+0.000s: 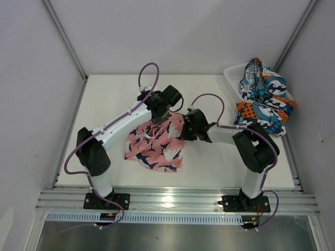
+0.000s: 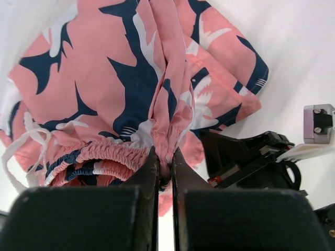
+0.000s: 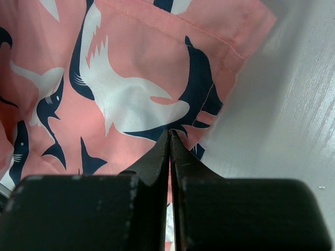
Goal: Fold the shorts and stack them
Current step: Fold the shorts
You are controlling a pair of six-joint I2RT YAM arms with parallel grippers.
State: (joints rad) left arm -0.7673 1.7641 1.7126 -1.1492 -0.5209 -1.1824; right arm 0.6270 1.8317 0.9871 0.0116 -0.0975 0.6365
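Note:
The pink shorts [image 1: 154,145] with navy-and-white sharks lie crumpled on the white table between the two arms. My left gripper [image 1: 163,118] is at their far edge. In the left wrist view it [image 2: 165,155] is shut on a bunched fold of the pink shorts [image 2: 120,78] next to the elastic waistband [image 2: 104,154]. My right gripper [image 1: 186,128] is at their far right corner. In the right wrist view it [image 3: 170,134] is shut on a thin edge of the pink shorts [image 3: 131,78]. The blue, teal, orange and white shorts [image 1: 264,99] lie heaped in the basket.
The white mesh basket [image 1: 233,72] stands at the back right, against the right wall. A white drawstring [image 2: 23,151] trails from the waistband. The right arm's black wrist [image 2: 246,159] sits close beside my left gripper. A metal rail [image 1: 172,198] runs along the near edge.

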